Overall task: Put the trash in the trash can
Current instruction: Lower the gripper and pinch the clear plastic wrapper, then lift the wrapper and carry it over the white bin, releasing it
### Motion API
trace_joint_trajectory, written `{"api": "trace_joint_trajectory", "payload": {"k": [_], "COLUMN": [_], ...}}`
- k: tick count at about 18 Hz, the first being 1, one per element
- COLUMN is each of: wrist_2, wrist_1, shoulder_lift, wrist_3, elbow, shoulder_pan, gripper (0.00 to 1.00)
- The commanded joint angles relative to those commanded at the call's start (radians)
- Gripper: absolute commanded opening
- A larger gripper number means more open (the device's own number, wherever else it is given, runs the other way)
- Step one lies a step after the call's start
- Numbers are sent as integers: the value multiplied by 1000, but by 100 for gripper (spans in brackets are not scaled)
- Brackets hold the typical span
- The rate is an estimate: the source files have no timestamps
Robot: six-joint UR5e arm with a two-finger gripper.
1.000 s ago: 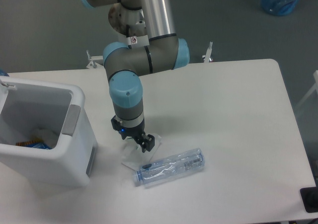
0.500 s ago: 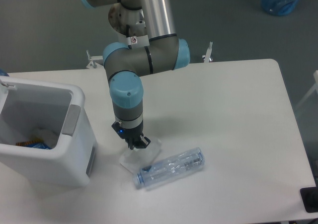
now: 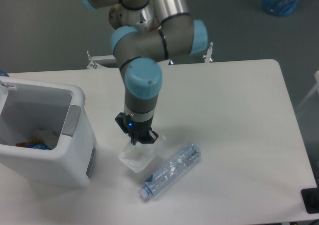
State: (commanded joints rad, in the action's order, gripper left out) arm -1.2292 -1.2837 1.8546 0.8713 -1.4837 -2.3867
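Hanging from the gripper [image 3: 139,138], whose fingers are pinched shut on its upper edge, the wrapper [image 3: 137,156] sits just right of the trash can [image 3: 75,150]; the bottle [image 3: 171,169] lies diagonally on the bench [image 3: 234,115], lower right.

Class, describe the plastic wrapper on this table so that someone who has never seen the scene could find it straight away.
Start at the big white trash can on the table's left side. Just to its right, the gripper holds up a white, translucent plastic wrapper. Unlike the clear bottle lying beside it, it is a thin milky sheet with no cap.
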Motion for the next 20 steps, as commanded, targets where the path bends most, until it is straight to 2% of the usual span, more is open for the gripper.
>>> {"api": "trace_joint_trajectory", "payload": {"k": [2,4,9,11,13,16,20], "wrist_2": [81,135,236,281,322,338,335], "wrist_1": [-46,-80,-80,-77,-72,-72,-69], "shoulder_lift": [-3,-34,-98,-118,-144,-201,-222], "wrist_3": [-9,-11,-24,-98,-141,-158,-158], "elbow": [71,109,131,152,167,145,112], "shoulder_pan": [-34,-57,-81,-77,-65,-16,64], "gripper": [0,0,0,0,0,0,0]}}
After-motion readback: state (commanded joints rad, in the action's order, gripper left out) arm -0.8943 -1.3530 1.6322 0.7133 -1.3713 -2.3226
